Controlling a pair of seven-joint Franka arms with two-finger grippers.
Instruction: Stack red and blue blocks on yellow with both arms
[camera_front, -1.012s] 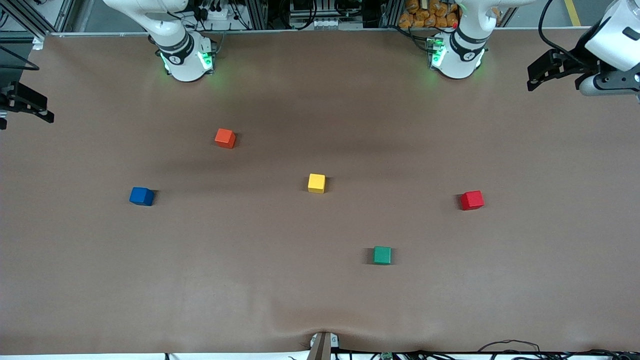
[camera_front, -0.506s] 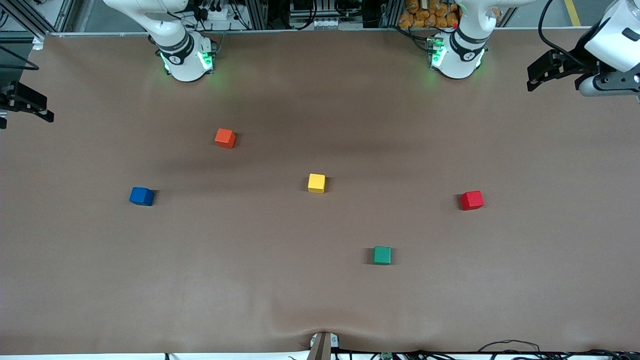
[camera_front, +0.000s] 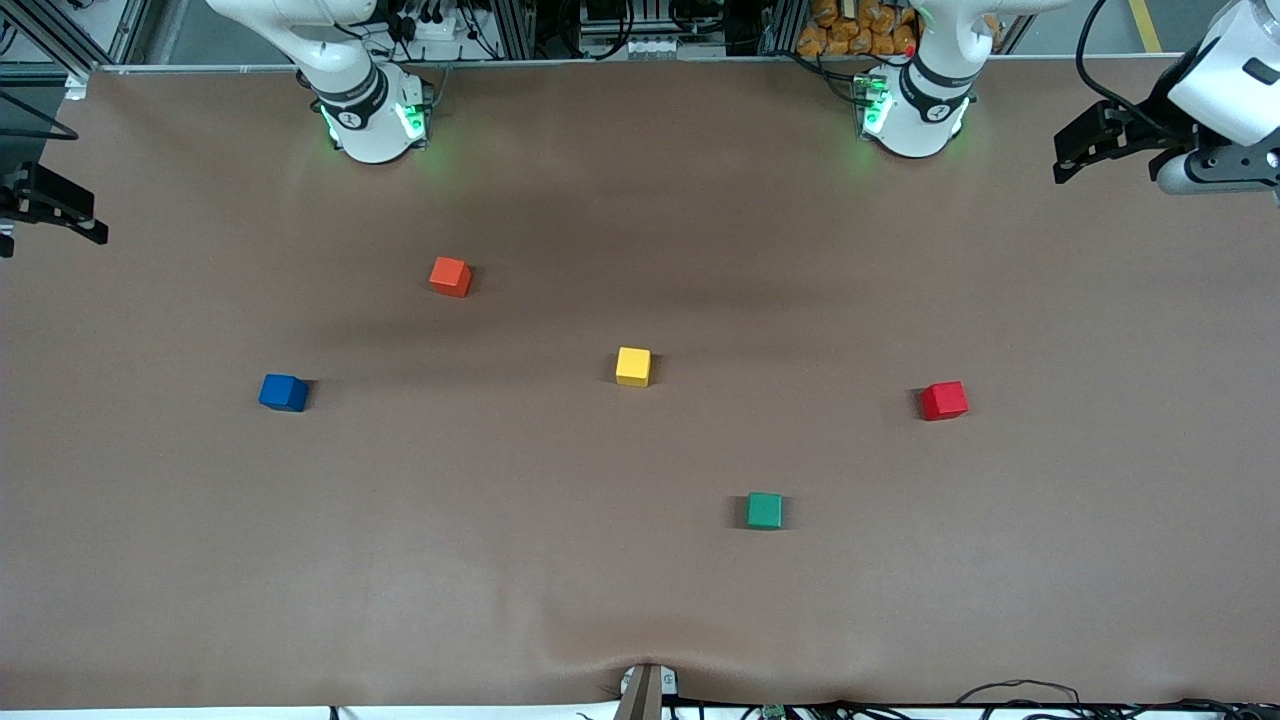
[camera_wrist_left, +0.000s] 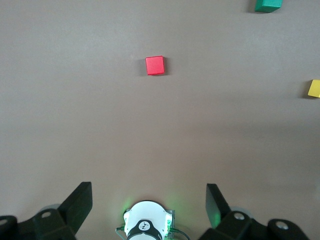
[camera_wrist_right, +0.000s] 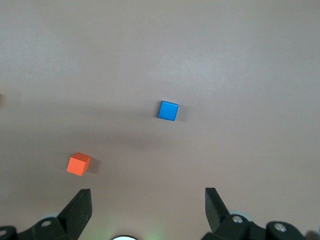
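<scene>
stock unchanged over the last second: red block (camera_front: 943, 400), blue block (camera_front: 284, 392) and yellow cube (camera_front: 633, 366) lay apart mid-desk (camera_front: 640, 600), unstacked; left pincer (camera_wrist_left: 149, 200) and right pincer (camera_wrist_right: 148, 202) stayed high at the desk's ends, jaws apart, empty.

White arms (camera_front: 345, 60), black bands, green-lit bases (camera_front: 905, 120)

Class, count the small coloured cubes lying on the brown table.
5. Small orange-red cube nearest the bases; small yellow cube mid-table; small blue cube toward the right arm's end; small red cube toward the left arm's end; small green cube nearest the camera. None looks hidden.
</scene>
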